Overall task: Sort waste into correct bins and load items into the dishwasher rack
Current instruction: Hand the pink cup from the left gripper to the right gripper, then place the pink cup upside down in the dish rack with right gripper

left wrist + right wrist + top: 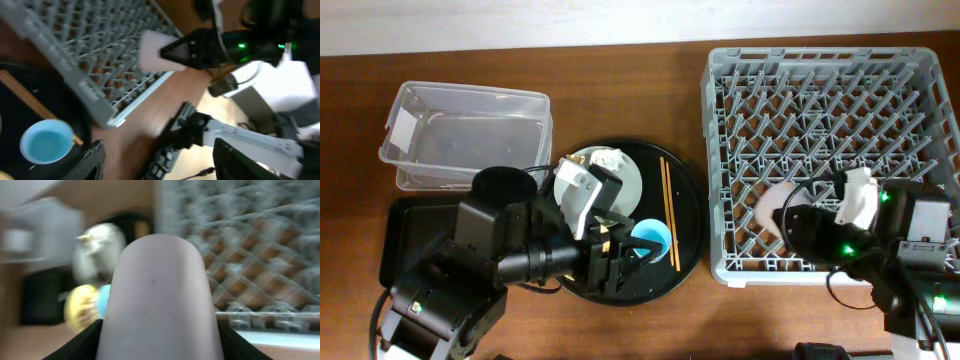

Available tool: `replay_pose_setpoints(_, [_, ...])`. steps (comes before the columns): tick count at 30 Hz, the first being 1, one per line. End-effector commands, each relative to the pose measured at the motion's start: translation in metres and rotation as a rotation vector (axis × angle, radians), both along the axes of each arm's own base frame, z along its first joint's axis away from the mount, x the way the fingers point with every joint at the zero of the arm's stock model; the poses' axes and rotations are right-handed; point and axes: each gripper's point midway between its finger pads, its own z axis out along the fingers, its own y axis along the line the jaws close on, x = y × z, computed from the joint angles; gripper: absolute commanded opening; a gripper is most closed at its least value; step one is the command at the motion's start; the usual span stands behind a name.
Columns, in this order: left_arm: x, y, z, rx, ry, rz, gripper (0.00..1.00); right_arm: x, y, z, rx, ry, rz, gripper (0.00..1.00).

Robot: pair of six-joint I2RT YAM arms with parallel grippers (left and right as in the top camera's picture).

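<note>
Pink cup [772,208] is clamped in our right jaws, held well up over the front pegs of the rack [820,52]. Our left jaws stand apart above the round tray [688,215], high over the blue cup [651,240].

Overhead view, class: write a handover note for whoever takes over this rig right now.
Left gripper: open, empty, high above the light blue cup.
Right gripper: shut on the pink cup, over the dishwasher rack.
Plate with napkin and chopsticks sit on the round black tray; yellow bowl beside the blue cup.
Done: nothing seated in the rack; clear tub shows no waste.
Left: rack every item, bin the waste.
</note>
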Motion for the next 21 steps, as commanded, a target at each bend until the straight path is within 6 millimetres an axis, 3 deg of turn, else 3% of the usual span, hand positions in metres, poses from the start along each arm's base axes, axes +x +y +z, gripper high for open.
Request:
replay_pose_setpoints(1, [0.008, 0.007, -0.001, 0.035, -0.035, 0.055, 0.69, -0.004, -0.030, -0.015, -0.224, 0.106, -0.062, 0.58])
replay_pose_setpoints(3, [0.006, 0.008, -0.005, 0.045, -0.019, 0.055, 0.69, 0.006, -0.032, -0.039, -0.285, 0.222, -0.060, 0.58])
replay_pose_setpoints(7, [0.003, 0.014, -0.017, 0.091, 0.028, 0.074, 0.69, 0.045, -0.026, -0.094, -0.295, 0.405, -0.036, 0.58])
replay_pose_setpoints(8, [0.002, 0.015, -0.019, 0.100, 0.037, 0.077, 0.69, 0.046, -0.021, -0.104, -0.270, 0.443, -0.017, 0.63])
replay_pose_setpoints(10, [0.005, 0.021, -0.026, 0.138, 0.039, 0.113, 0.69, 0.049, -0.023, -0.112, -0.277, 0.468, -0.024, 0.86])
replay_pose_setpoints(11, [0.008, 0.024, -0.029, 0.157, 0.039, 0.133, 0.69, 0.053, -0.022, -0.104, -0.260, 0.447, -0.057, 0.89])
replay_pose_setpoints(12, [0.012, 0.030, -0.037, 0.197, 0.043, 0.169, 0.69, 0.059, -0.019, -0.083, -0.238, 0.380, -0.062, 0.90])
replay_pose_setpoints(15, [0.031, 0.045, -0.077, 0.418, 0.069, 0.274, 0.65, 0.051, 0.015, -0.007, -0.057, 0.179, 0.027, 0.91])
replay_pose_setpoints(16, [0.037, 0.038, -0.100, 0.513, 0.083, 0.262, 0.63, 0.042, 0.030, 0.026, 0.022, 0.069, 0.082, 0.95])
replay_pose_setpoints(17, [0.042, 0.025, -0.132, 0.632, 0.111, 0.237, 0.60, 0.031, 0.033, 0.045, 0.038, -0.008, 0.097, 1.00])
replay_pose_setpoints(21, [0.051, -0.020, -0.233, 0.918, 0.206, 0.199, 0.59, -0.003, 0.031, 0.065, 0.036, -0.084, 0.081, 1.00])
